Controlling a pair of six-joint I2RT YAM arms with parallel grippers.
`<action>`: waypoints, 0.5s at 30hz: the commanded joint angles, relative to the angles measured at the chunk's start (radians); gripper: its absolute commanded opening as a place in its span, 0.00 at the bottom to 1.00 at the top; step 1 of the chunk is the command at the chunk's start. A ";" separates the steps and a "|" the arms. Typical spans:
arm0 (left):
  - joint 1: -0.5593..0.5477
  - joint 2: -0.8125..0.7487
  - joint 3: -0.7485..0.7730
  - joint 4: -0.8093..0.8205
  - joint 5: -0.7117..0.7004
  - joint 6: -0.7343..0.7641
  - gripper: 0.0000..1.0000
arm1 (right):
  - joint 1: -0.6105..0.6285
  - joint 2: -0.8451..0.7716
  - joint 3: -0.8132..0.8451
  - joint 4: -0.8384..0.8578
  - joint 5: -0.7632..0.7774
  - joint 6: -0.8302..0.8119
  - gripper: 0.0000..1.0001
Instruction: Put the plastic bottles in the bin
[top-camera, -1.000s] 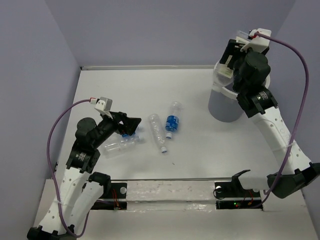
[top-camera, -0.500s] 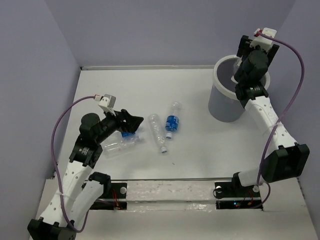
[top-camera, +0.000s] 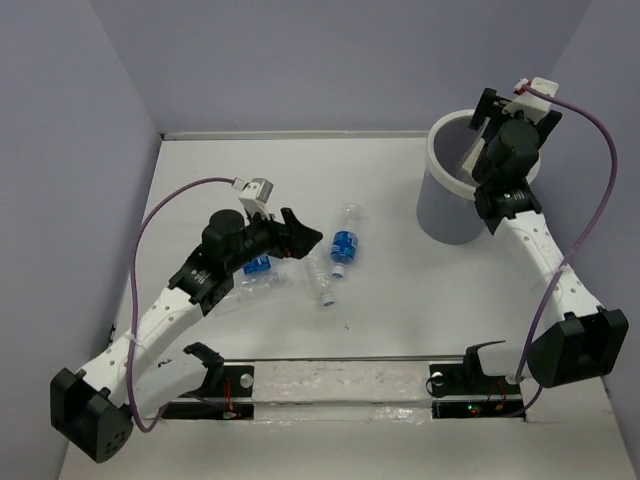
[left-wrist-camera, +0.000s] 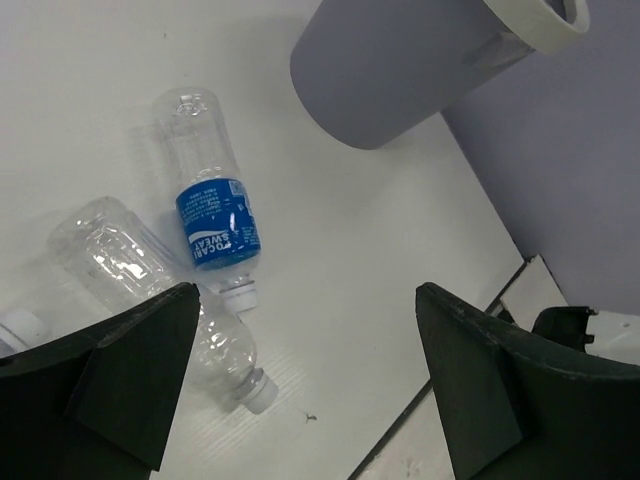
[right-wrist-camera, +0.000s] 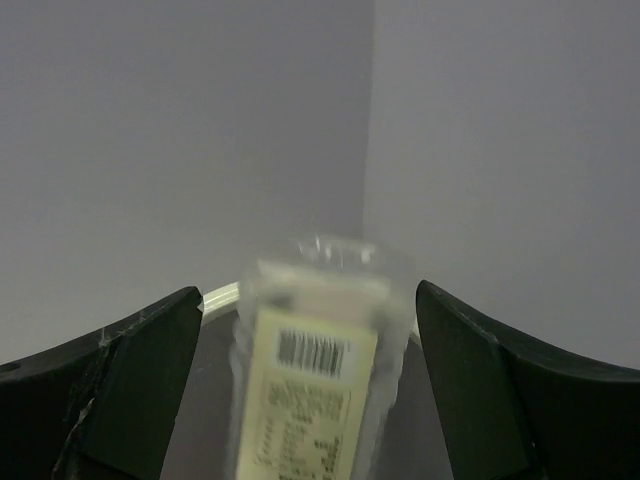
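Note:
My left gripper is open and empty, high over the middle of the table. Just ahead of it lie a blue-labelled bottle and a clear bottle, both on their sides. Another blue-labelled bottle lies partly hidden under the left arm. My right gripper is open over the grey bin. A blurred clear bottle is loose between its fingers, touching neither, above the bin's white rim.
Purple walls close in the back and both sides of the white table. The bin stands in the far right corner. A black rail runs along the near edge between the arm bases.
My left arm has swung right, from the left bottles towards the middle ones, jaws still open. My right gripper has shifted slightly right over the bin, and the bottle now sits loose between its fingers.

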 joint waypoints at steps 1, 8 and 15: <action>-0.141 0.112 0.120 0.054 -0.266 -0.024 0.98 | 0.003 -0.079 0.074 -0.182 -0.139 0.184 0.93; -0.264 0.405 0.299 0.045 -0.464 0.037 0.96 | 0.003 -0.172 0.042 -0.345 -0.303 0.298 0.95; -0.272 0.692 0.514 0.007 -0.497 0.128 0.95 | 0.003 -0.325 -0.111 -0.391 -0.665 0.506 0.92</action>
